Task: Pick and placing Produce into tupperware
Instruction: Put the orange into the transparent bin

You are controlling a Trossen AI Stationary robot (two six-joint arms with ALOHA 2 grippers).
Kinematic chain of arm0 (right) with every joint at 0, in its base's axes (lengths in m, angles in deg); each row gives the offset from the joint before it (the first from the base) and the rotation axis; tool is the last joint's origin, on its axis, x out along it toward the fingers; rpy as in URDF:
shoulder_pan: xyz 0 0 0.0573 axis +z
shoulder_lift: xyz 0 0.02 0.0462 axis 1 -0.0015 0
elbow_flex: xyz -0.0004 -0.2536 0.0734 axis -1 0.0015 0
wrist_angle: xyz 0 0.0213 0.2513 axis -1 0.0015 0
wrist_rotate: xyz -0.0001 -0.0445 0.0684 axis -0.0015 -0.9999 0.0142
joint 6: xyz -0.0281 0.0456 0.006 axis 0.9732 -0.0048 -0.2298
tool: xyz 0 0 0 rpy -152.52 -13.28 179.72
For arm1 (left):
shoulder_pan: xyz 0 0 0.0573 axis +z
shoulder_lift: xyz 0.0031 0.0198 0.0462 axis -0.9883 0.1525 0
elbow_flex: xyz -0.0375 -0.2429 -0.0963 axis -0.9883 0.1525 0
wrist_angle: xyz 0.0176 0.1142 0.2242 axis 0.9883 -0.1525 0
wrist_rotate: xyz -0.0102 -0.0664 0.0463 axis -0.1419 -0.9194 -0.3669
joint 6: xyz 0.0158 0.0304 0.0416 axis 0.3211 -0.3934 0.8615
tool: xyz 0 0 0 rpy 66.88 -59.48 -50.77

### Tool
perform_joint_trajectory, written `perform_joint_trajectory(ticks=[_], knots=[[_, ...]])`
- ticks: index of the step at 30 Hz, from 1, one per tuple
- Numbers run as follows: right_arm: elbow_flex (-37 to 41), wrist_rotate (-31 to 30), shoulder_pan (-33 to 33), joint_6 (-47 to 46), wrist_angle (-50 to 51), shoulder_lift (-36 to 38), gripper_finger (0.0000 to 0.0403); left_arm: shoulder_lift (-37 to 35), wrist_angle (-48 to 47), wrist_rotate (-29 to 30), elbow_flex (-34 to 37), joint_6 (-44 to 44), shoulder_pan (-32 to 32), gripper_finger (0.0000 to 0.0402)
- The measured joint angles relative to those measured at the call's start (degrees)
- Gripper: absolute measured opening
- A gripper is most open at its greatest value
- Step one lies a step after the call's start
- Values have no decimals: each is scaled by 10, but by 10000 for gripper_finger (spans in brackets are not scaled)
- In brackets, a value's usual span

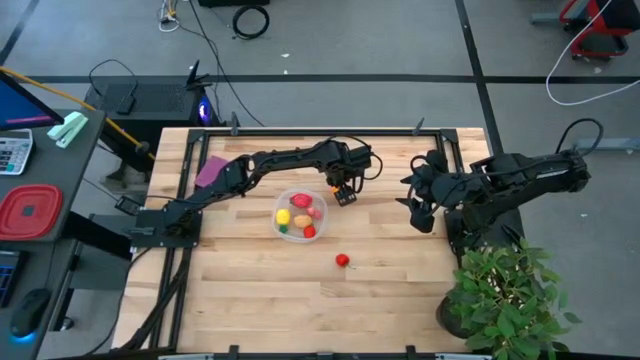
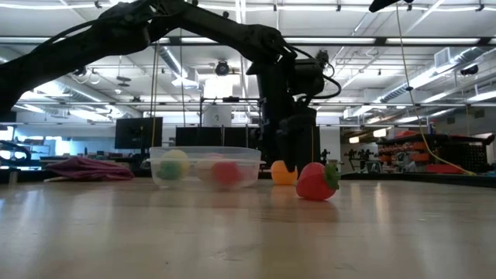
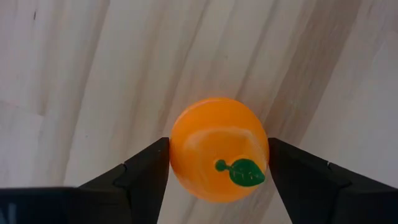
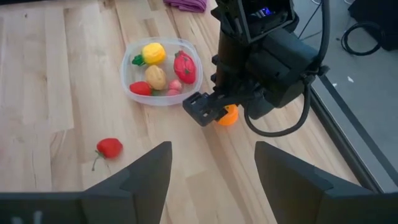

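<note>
The round clear tupperware [image 1: 322, 222] [image 2: 194, 159] [image 4: 127, 62] stands mid-table and holds several pieces of toy produce: yellow, red, tan and pink. My left gripper [image 1: 345, 193] [image 3: 219, 165] is just right of it, pointing down over an orange toy fruit [image 3: 217, 149] [image 2: 282, 173] [image 4: 229, 116] with a green leaf. A red toy fruit [image 1: 342, 260] [image 2: 316, 181] [image 4: 109, 147] lies alone on the wood, nearer the near edge. My right gripper [image 1: 418, 215] [image 4: 212, 168] hovers open near the table's right side. My left gripper has the orange toy fruit between its two fingers [image 3: 149, 171], one on each side of its widest part [image 3: 180, 155]. The fingers come from above, pointing down. In the low view the fruit sits at table level under the gripper.
A purple cloth [image 1: 212, 170] [image 2: 89, 168] lies at the table's far left. A potted plant [image 1: 505, 295] overhangs the near right corner. A red square lidded container [image 1: 30, 212] sits on the side desk off the table's left. Bare wood [image 1: 260, 300] spreads along the near side.
</note>
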Motion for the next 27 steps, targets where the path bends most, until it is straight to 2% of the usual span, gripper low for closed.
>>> perform_joint_trajectory(ticks=[8,17,27], knots=[[0,0,0,0,0,0,240,0,0,-1,0,-15,2,244],[0,0,0,0,0,0,240,-9,-32,1,-7,0,-16,242],[0,0,0,0,0,0,240,-61,-83,6,-20,-3,-51,238]])
